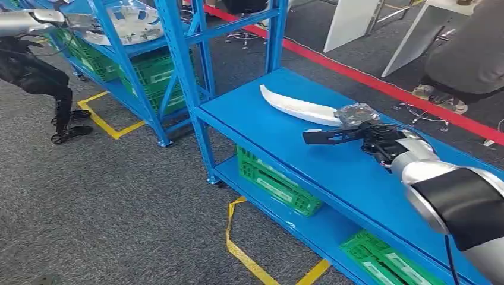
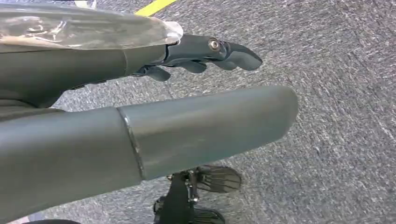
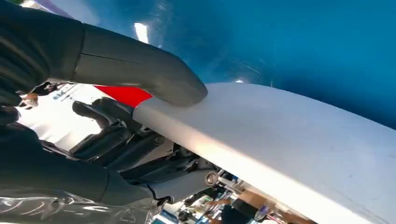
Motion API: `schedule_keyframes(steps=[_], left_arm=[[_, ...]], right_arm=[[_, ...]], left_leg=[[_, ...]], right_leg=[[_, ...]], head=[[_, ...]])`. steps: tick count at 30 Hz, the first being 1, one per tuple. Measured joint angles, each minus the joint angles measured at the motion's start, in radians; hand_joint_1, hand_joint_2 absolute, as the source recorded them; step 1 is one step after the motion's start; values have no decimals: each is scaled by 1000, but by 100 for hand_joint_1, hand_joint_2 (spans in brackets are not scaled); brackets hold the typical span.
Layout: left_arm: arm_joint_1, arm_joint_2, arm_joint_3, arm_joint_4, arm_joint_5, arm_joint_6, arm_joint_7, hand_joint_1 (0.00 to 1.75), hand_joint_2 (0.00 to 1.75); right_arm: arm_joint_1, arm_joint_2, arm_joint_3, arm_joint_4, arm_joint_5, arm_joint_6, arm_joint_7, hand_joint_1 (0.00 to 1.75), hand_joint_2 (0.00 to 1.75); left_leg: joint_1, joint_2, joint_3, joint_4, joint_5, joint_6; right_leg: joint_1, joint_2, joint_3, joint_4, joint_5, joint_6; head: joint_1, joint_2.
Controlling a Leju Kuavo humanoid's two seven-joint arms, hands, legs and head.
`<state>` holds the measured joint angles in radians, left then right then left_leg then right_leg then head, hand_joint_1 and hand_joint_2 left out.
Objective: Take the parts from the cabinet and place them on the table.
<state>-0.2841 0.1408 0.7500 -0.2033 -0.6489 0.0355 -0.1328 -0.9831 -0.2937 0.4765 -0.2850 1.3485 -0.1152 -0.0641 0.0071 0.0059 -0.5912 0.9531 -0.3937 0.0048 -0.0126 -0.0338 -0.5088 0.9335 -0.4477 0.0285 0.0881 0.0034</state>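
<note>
A long white curved part (image 1: 294,107) lies on the top of the blue table (image 1: 261,148), its tip pointing toward the far left. My right hand (image 1: 359,133) grips its near end. In the right wrist view the thumb (image 3: 140,65) presses on the part's white top face (image 3: 289,140), and the dark fingers (image 3: 121,144) wrap under its edge. My left hand (image 2: 187,126) hangs above grey carpet with its fingers apart and nothing in it. The blue cabinet (image 1: 178,53) stands at the far left, with silvery parts (image 1: 128,24) on a shelf.
Green crates (image 1: 276,184) sit on the table's lower shelf and in the cabinet (image 1: 151,74). A person (image 1: 469,59) sits beyond the red floor line (image 1: 368,80). Yellow tape (image 1: 238,249) marks the carpet. A dark legged figure (image 1: 41,80) stands at the left edge.
</note>
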Motion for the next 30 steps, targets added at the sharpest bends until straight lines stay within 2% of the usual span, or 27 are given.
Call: schedule_keyframes(steps=[8,14,21,30], left_arm=[[0,0,0,0,0,-1,-2,0,0],[0,0,0,0,3,0,-5,0,0],[7,0,0,0,18,13,-17,0,0],[19,2,0,0,31,37,-30,0,0]], right_arm=[[0,-7,-2,0,-4,-4,-5,175,175],[0,-10,-17,0,-39,-37,-24,175,175],[1,-9,-76,-2,-193,-125,-118,175,175],[2,16,-176,-30,-399,-137,-254,175,175]], left_leg=[[0,0,0,0,0,0],[0,0,0,0,0,0],[0,0,0,0,0,0],[0,-1,0,0,0,0]], right_leg=[[0,0,0,0,0,0],[0,0,0,0,0,0],[0,0,1,0,0,0],[0,-1,1,0,0,0]], head=[[0,0],[0,0],[0,0],[0,0]])
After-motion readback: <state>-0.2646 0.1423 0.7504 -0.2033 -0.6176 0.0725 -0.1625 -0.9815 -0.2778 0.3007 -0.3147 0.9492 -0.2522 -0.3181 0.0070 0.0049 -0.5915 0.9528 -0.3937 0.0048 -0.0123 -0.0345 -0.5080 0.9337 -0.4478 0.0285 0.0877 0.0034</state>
